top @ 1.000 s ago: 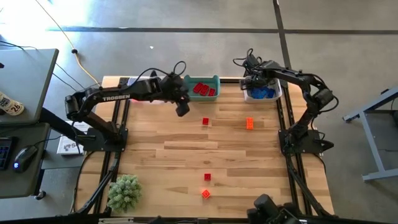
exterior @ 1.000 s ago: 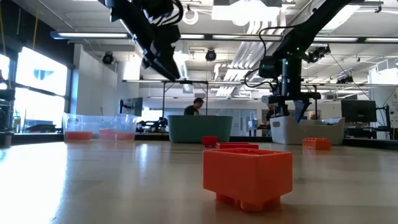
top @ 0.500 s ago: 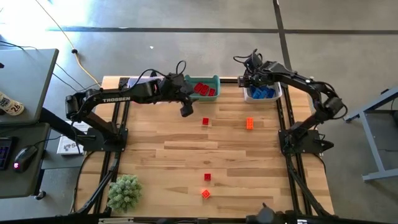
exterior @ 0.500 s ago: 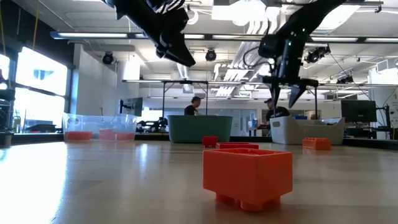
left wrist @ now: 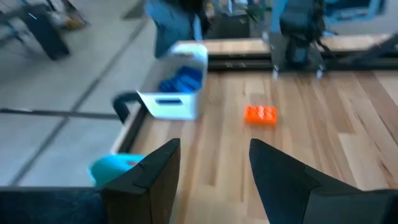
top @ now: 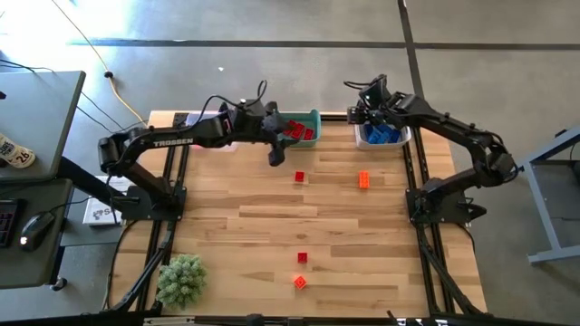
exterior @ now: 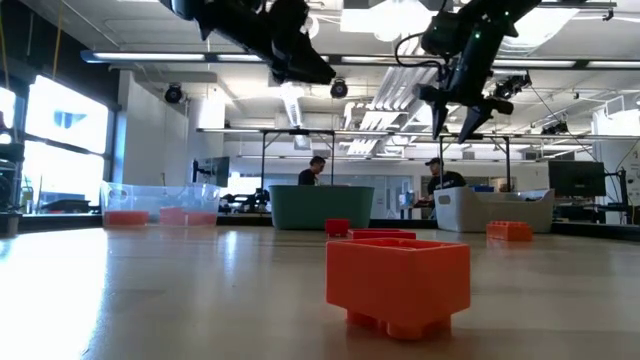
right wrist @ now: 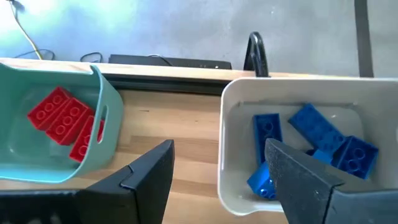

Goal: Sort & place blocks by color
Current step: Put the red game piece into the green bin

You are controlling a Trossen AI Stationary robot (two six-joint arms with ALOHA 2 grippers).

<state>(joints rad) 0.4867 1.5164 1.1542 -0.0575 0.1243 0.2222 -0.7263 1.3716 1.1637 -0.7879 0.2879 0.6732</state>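
Note:
My left gripper [top: 276, 158] hangs open, with nothing between its fingers [left wrist: 214, 149], just in front of the teal bin [top: 294, 129] that holds red blocks [right wrist: 62, 115]. High over the white bin's [top: 382, 136] left edge my right gripper [top: 360, 115] stands open and empty [right wrist: 217, 149]; blue blocks [right wrist: 311, 140] lie in that bin. Loose on the table are a red block [top: 300, 177], an orange block [top: 363, 179], a second red block [top: 302, 258] and an orange block [top: 299, 282] near the front edge.
A fuzzy green plant [top: 181, 279] sits at the near left corner. A clear bin stands at the far left under the left arm. Bare wood lies between the loose blocks. People show in the room behind the table [exterior: 440, 180].
My right gripper has risen from just over the white bin to well above it. My left gripper has tipped up from pointing steeply down toward level, drifting slightly right and up.

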